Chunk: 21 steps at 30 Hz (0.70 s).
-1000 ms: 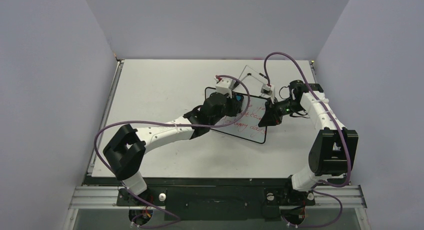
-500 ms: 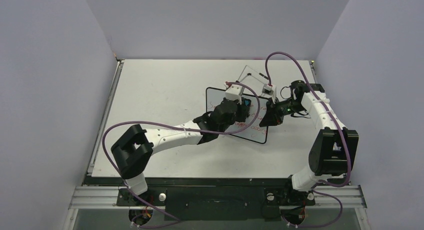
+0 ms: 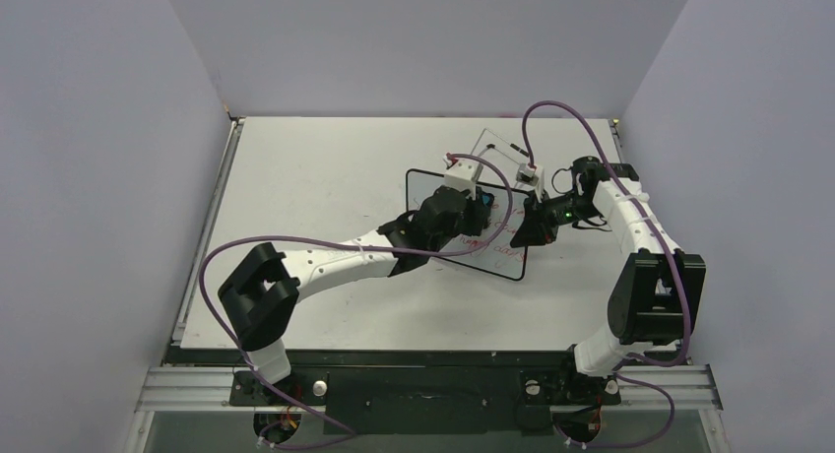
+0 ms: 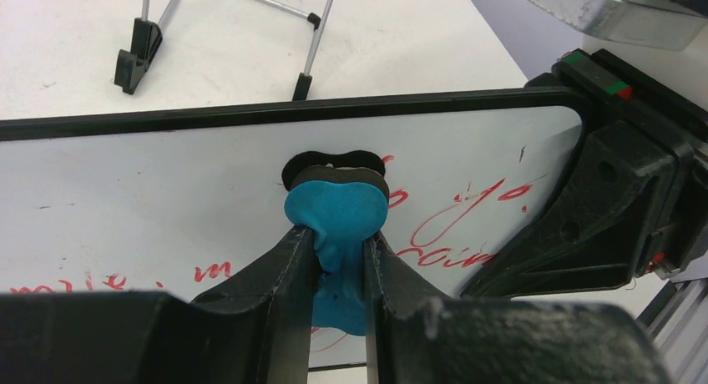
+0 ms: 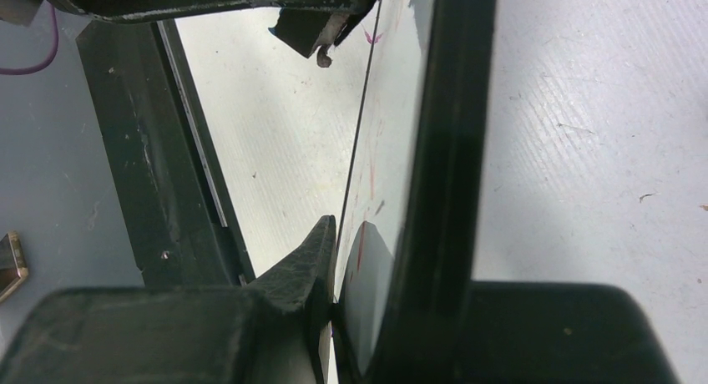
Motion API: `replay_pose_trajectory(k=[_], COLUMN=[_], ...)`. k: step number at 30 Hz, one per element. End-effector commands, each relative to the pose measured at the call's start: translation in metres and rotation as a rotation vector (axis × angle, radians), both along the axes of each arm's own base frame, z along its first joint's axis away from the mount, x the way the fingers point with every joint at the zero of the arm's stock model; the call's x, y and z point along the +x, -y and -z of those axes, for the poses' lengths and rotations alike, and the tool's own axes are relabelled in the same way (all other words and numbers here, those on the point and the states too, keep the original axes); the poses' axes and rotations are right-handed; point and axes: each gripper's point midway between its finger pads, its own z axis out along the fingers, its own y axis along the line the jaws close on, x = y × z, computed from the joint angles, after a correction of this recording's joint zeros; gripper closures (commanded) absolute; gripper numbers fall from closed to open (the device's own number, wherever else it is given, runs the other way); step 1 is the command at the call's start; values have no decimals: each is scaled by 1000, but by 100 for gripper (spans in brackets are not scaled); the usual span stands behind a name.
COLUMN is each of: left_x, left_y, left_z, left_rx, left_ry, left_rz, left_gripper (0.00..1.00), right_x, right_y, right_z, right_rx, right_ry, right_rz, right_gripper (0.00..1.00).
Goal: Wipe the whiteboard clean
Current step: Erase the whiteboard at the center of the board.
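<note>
**Rightward across the whiteboard [image 4: 167,200] goes my eraser [image 4: 334,204]**

Since a second ago my left gripper [image 4: 338,238] has slid from the board's middle toward its right part, and the arm behind it has swung right with it. The whiteboard sits right of centre on the table [image 3: 295,177], unmoved. Its left part looks wiped, while red writing [image 4: 508,192] remains to the right of the eraser and below it. I pinch the blue eraser tight between my left fingers, its dark pad against the board's face. My right gripper [image 3: 532,228] is clamped on the board's right edge, one finger on each face. How steeply the board leans I cannot tell. Just beyond its far edge stands the wire easel stand [image 4: 134,57], apart from the board.
</note>
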Motion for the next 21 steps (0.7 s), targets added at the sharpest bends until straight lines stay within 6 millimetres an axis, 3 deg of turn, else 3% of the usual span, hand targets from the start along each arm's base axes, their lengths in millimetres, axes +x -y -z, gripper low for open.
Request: replay_pose_trajectory(k=[1, 7, 10, 17, 21], left_x=[-4, -24, -17, 16, 20], left_y=[15, 5, 0, 10, 22], left_z=[-10, 36, 32, -37, -61], left_rx=[-73, -57, -35, -86, -119], left_ry=[74, 10, 26, 118, 140], left_rz=[62, 60, 33, 23, 58], left_gripper=[100, 100, 100, 100, 100], right_x=[-30, -30, -30, -30, -30], right_y=[-14, -14, -15, -14, -14], right_z=[-7, -5, -5, -6, -6], right_rx=[7, 6, 5, 5, 2], right_ry=[-31, -36, -38, -33, -34], right_rz=[-118, -119, -124, -123, -123], right_gripper=[100, 100, 100, 100, 100])
